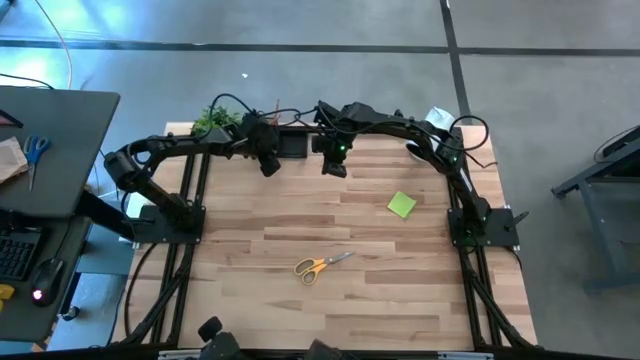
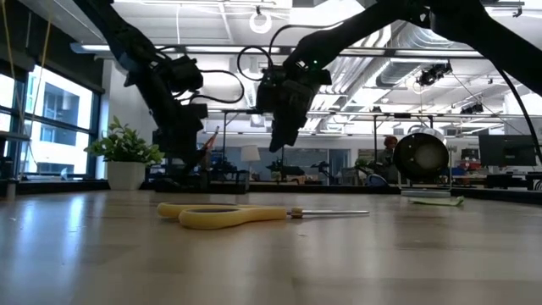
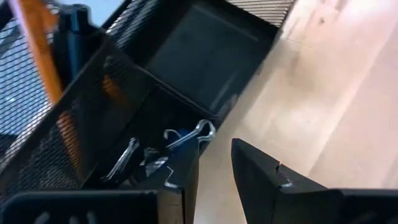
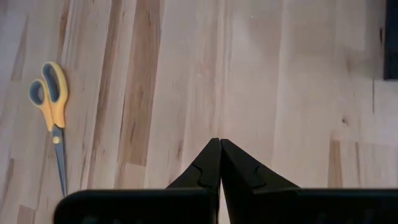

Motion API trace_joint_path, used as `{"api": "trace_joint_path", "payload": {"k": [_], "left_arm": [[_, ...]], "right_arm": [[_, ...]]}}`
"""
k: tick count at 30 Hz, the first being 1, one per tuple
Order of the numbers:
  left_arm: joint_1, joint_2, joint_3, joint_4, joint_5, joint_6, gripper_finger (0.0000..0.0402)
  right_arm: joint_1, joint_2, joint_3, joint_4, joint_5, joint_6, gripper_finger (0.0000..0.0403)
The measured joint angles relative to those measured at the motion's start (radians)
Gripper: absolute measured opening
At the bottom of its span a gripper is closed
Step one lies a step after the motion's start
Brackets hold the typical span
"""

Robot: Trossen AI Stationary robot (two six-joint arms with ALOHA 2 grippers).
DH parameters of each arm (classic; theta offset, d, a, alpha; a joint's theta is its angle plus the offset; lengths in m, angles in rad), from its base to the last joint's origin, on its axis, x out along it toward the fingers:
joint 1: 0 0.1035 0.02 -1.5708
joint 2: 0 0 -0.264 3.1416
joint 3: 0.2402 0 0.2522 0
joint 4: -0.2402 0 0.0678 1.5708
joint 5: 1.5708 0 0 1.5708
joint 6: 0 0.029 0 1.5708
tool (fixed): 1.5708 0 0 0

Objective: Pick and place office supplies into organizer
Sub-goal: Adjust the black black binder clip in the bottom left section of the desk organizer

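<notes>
While the left tool (image 3: 214,168) hangs spread over the black mesh organizer (image 1: 292,143) at the tabletop's far edge, the right tool (image 4: 219,163) hovers pressed together. Yellow-handled steel scissors (image 1: 320,265) lie mid-tabletop, lime-green sticky-note pad (image 1: 402,205) toward the right edge; best spread wide and descend squarely across the handles.

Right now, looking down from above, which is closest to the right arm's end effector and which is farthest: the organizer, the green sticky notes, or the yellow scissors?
From the right end effector, at the table's far edge:
1. Organizer, just beside it, toward the left arm.
2. Sticky notes, on the right side of the table.
3. Yellow scissors, mid-table, nearer the front.
</notes>
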Motion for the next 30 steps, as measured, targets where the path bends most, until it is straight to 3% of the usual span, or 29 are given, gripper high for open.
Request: {"api": "trace_joint_path", "payload": {"k": [10,14,19,30], "left_arm": [[-0.002,0.034,0.0,0.002,0.012,-0.006,0.0083],[-0.002,0.069,0.019,0.001,-0.046,0.02,0.0083],[-0.001,0.075,0.049,0.016,-0.082,0.015,0.0083],[-0.002,0.077,0.051,-0.016,-0.077,-0.001,0.0083]], "right_arm": [[0.025,0.0,0.0,0.003,-0.04,-0.047,0.0],[0.04,0.0,0.0,0.024,-0.046,-0.089,0.0],[0.06,0.0,0.0,0.069,0.139,0.023,0.0],[0.161,-0.03,0.001,0.102,0.485,0.112,0.0]]}}
